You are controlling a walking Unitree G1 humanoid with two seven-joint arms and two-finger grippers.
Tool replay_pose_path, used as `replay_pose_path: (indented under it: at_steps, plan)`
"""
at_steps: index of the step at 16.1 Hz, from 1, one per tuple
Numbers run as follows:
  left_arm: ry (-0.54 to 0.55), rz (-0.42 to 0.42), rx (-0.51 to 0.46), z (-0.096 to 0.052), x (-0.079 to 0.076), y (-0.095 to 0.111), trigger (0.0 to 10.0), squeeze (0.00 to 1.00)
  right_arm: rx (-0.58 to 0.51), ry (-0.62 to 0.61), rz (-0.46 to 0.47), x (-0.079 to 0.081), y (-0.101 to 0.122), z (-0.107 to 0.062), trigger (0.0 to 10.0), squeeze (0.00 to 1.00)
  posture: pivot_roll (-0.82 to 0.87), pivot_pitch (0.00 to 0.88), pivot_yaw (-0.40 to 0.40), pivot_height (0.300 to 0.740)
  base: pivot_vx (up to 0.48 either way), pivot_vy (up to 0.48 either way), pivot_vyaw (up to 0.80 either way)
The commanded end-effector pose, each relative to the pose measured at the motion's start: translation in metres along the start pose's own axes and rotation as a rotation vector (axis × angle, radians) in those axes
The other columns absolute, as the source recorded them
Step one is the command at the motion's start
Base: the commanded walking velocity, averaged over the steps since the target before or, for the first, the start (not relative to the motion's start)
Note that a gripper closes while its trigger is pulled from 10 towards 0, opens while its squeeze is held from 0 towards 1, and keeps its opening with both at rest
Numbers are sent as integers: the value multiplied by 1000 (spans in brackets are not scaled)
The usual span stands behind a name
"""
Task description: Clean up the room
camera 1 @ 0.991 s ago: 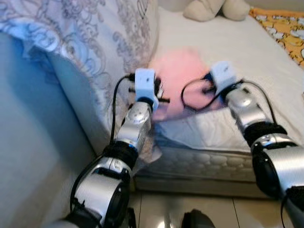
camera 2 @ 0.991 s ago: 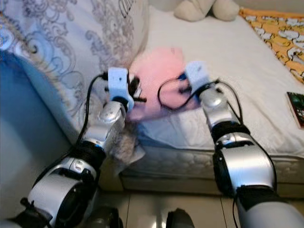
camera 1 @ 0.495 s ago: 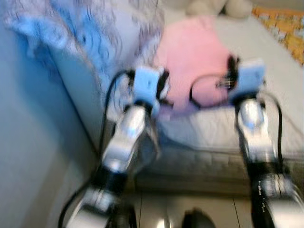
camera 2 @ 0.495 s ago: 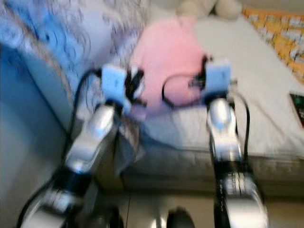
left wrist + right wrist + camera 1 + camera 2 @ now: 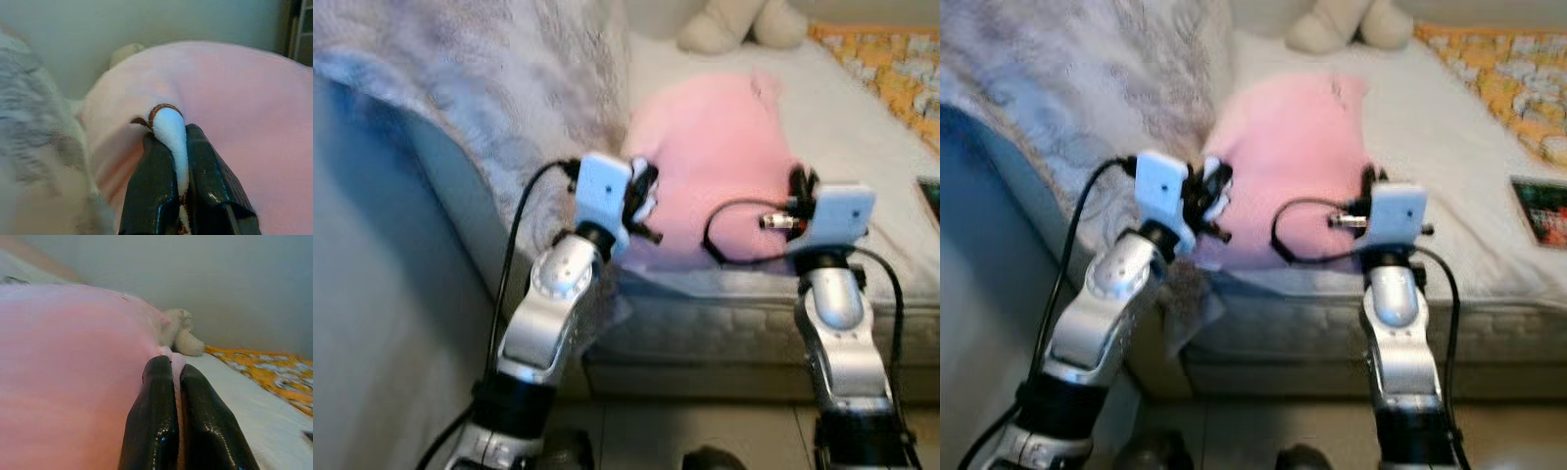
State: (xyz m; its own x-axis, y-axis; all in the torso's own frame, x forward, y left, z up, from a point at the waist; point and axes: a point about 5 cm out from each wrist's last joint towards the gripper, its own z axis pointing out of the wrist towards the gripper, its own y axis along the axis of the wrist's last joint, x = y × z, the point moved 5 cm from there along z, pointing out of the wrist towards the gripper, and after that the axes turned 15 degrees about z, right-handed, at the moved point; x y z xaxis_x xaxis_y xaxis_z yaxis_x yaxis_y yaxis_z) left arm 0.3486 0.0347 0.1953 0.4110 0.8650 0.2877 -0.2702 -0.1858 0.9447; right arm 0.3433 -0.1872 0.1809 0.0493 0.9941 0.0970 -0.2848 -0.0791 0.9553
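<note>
The bed [image 5: 862, 127] carried a grey patterned quilt [image 5: 499, 88] along its left side. A pink plush toy [image 5: 724, 166] lay at the bed's near edge, beside the quilt. A cream stuffed animal [image 5: 729, 24] sat at the far edge. The left gripper [image 5: 177, 147] had its fingers pinched on the pink plush toy's white, brown-rimmed part, and the right gripper [image 5: 172, 377] had its fingers clamped on a pink fold.
</note>
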Motion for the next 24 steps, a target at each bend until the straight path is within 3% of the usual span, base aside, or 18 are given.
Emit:
replay_pose_path:
  at_steps: [1, 4, 6, 9, 11, 13, 14, 15, 19, 24]
  plan:
    - [34, -9, -12, 4, 9, 7, 10000, 0, -38, -44, -12, -11, 12, 4, 10000, 0, -140, 0, 68, 703, 259, -401, 0]
    - [83, -19, 19, 8, 15, 1, 10000, 0, 3, -1, -8, 0, 6, 11, 10000, 0, -149, 0, 70, 703, 362, -222, 0]
    - [97, -5, 27, 10, 20, -1, 10000, 0, 40, -36, 1, -7, 0, 16, 10000, 82, -145, 0, 70, 703, 0, 0, 731]
    - [126, 21, 49, 13, 33, -8, 10000, 0, 54, -47, -5, -7, -5, 18, 10000, 31, -141, 0, 71, 703, 0, 0, 0]
    - [141, 36, 59, 15, 41, -11, 10000, 0, 51, -17, -7, 3, -6, 19, 10000, 24, -138, 0, 71, 703, 0, 0, 0]
    - [147, 32, 59, 16, 41, -11, 10000, 0, 60, -8, -5, 6, -8, 20, 10000, 27, -137, 0, 71, 703, 0, 0, 0]
    - [147, 34, 55, 17, 40, -10, 10000, 0, 61, -4, -3, 7, -9, 22, 10000, 114, -137, 0, 71, 703, 0, 0, 600]
    - [140, 40, 51, 18, 39, -9, 10000, 0, 62, -3, -7, 8, -10, 23, 10000, 118, -137, 0, 71, 703, 0, 0, 600]
    - [85, 44, 21, 19, 32, -6, 10000, 0, 50, -16, -17, 6, -8, 23, 10000, 55, -141, 0, 75, 703, 0, 0, 150]
    - [47, 23, -12, 23, 27, 1, 10000, 0, 28, -2, -40, 8, -5, 25, 10000, 63, -151, 0, 80, 703, 469, 0, 0]
